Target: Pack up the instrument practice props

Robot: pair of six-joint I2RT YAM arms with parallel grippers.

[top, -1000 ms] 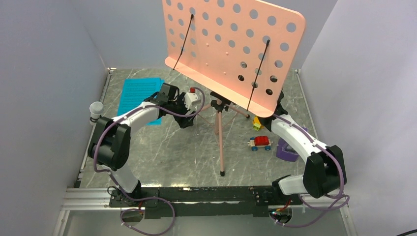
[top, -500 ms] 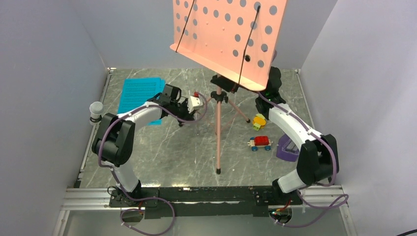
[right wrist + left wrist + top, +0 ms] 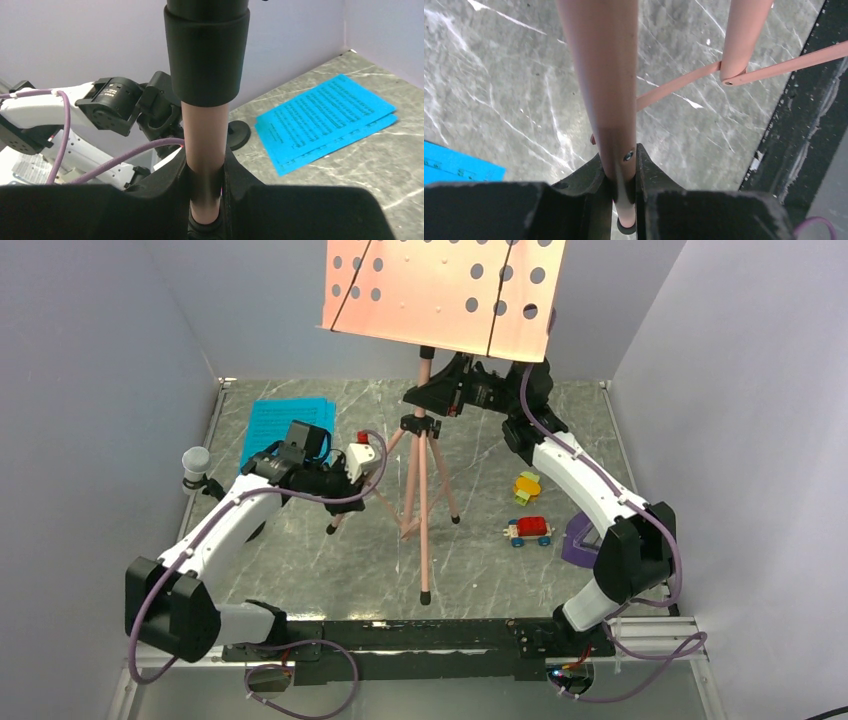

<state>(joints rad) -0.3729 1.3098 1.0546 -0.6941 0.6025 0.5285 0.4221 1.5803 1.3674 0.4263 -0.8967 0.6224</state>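
Observation:
The salmon-pink music stand [image 3: 424, 490] is upright mid-table, its perforated desk [image 3: 440, 285] high at the back. My right gripper [image 3: 440, 392] is shut on the stand's pole [image 3: 205, 135] just under a black collar [image 3: 206, 50]. My left gripper [image 3: 347, 492] is shut on the left tripod leg [image 3: 611, 90] close to its foot, the jaws pressing both sides. The cyan sheet-music pages [image 3: 285, 425] lie flat at the back left; the cyan pages [image 3: 325, 120] also appear past the pole. The purple metronome [image 3: 583, 542] sits at the right, partly behind my right arm.
A red toy car [image 3: 528, 530] and a yellow-orange toy [image 3: 526, 486] lie right of the tripod. A white-capped post [image 3: 195, 462] stands at the left edge. Grey walls close in three sides, and a black rail [image 3: 420, 635] runs along the near edge.
The left gripper has shut on the tripod leg and its arm drew back to the near left. The stand stayed upright, its desk rising and turning, with the right gripper still on the pole.

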